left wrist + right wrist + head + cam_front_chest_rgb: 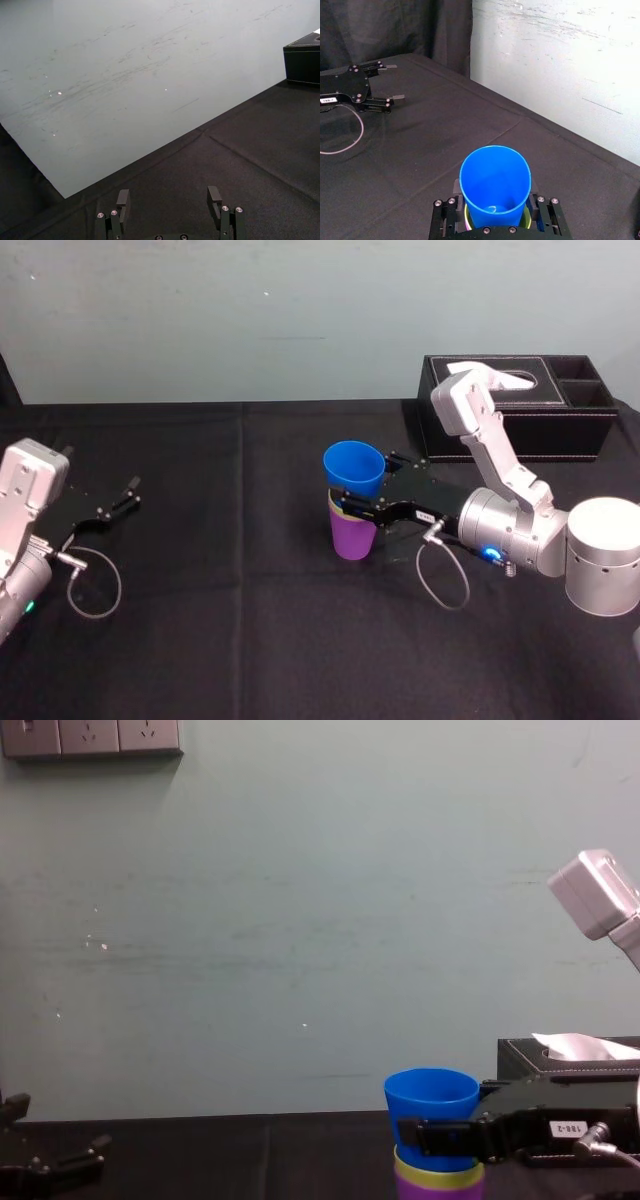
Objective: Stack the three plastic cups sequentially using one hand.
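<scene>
The blue cup sits upright in the yellow-green cup, of which just the rim shows. That one is nested in the purple cup, which stands on the black cloth at mid-table. My right gripper reaches in from the right and is shut on the blue cup's lower half, a finger on either side. My left gripper is held open above the cloth at the far left, with nothing between its fingers.
A black tissue box stands at the back right, behind my right arm. The pale wall rises just behind the table's far edge. Black cloth lies bare between the two arms.
</scene>
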`<state>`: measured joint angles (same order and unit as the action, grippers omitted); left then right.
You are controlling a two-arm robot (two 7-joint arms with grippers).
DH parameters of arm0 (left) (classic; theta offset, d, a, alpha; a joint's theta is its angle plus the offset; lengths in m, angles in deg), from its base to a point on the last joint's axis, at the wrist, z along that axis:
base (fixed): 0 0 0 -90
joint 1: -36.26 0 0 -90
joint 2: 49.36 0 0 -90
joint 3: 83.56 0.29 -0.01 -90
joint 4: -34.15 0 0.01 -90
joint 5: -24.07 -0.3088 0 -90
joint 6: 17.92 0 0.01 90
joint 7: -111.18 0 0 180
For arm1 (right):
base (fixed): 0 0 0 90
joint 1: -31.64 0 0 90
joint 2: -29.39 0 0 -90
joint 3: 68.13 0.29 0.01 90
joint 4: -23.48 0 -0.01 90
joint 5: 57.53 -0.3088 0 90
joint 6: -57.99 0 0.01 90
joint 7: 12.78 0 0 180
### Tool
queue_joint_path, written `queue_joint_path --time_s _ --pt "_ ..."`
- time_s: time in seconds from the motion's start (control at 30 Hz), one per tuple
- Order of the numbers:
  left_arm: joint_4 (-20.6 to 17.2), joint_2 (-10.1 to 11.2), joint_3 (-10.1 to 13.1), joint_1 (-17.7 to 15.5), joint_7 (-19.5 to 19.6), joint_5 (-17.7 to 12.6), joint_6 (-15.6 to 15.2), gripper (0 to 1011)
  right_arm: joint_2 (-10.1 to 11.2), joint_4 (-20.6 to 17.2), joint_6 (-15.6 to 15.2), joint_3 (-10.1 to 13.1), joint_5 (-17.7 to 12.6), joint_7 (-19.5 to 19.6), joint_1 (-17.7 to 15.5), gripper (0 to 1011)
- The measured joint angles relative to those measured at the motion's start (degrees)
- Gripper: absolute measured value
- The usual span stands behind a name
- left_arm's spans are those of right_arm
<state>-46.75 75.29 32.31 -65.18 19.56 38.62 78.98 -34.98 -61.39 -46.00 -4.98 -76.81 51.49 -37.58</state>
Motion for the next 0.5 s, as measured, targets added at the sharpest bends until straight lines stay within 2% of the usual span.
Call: queue_joint_path --time_s 0.23,0.5 --pt "0.0 0.0 0.0 0.0 0.0 0.0 0.0 1010 0.0 -0.1 0.0 0.0 0.0 0.0 0.0 724" --pt "0.0 0.0 0.0 0.0 0.0 0.0 0.0 1010 0.1 -0.2 0.0 0.0 0.0 0.0 0.0 916"
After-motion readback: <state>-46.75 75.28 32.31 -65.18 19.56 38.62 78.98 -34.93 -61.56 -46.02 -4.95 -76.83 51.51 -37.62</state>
